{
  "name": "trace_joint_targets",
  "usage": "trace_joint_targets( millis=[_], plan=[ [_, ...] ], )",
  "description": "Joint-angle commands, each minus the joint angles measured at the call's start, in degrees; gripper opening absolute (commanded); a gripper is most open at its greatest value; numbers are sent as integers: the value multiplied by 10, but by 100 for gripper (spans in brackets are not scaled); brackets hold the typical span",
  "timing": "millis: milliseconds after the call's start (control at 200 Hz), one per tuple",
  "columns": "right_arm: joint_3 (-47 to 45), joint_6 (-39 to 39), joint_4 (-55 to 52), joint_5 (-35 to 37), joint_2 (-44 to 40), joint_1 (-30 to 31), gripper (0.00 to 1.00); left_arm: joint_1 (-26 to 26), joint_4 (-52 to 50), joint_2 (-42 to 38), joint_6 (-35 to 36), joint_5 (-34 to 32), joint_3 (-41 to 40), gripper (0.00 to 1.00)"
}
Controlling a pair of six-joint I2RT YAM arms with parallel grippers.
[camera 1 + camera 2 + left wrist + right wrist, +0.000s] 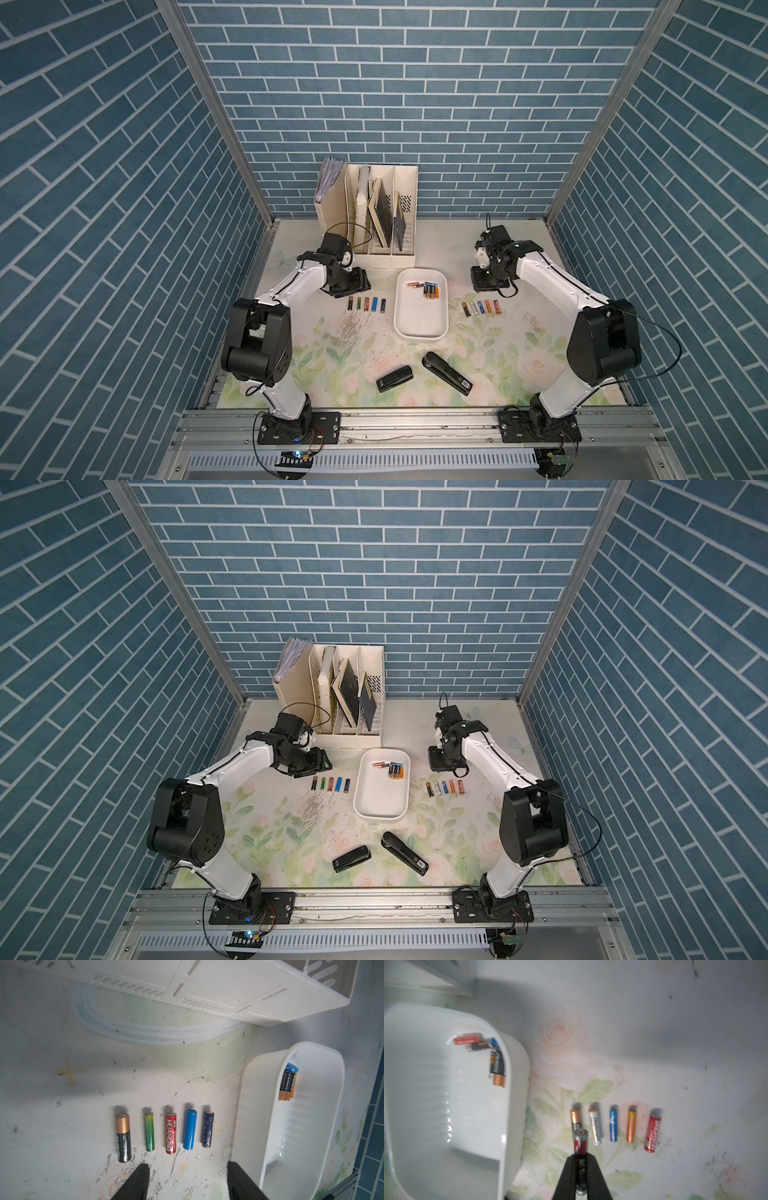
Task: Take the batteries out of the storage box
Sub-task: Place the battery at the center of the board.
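On the desk [316, 374]: file holder [386, 261] at the back, storage box [417, 324] centre, long axis front-to-back.

left arm [291, 291]: left jaws open and empty, over the desk just short of the left row of five [166, 1132].

right arm [552, 282]: right jaws clamped on one silver-black cell [581, 1147]. Its axis is in line with the jaws and parallel to the right row of five [613, 1124]. It hangs about in line with that row's box-side end. Looks like placement: set it down by that row.

The batteries [426, 289] left in the box are a small cluster at the far end, against the right arm's side wall, so the right arm is slightly nearer. Some lie along the box, three across.

Readable:
- DURACELL on the box cells [287, 1086]
- HUAHONG on the red cell [170, 1134]
- AA on the copper-top [123, 1138]
- Held cell: a red M only; the right wrist view is blurred.
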Motion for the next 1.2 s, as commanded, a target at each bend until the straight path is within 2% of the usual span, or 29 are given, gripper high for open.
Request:
trace_joint_targets(
  millis=[0,320,605,1195],
  plan=[
    [-43,-38,-12,22,-27,-34,12,-4,0,11,9,7,-4,65],
    [-96,-66,17,55,-18,-115,12,-4,-4,19,9,7,2,65],
    [-67,-80,28,72,52,-120,13,-4,-5,26,10,8,3,65],
    [-47,-92,43,65,112,-123,12,-5,-6,25,9,4,-4,65]
  ],
)
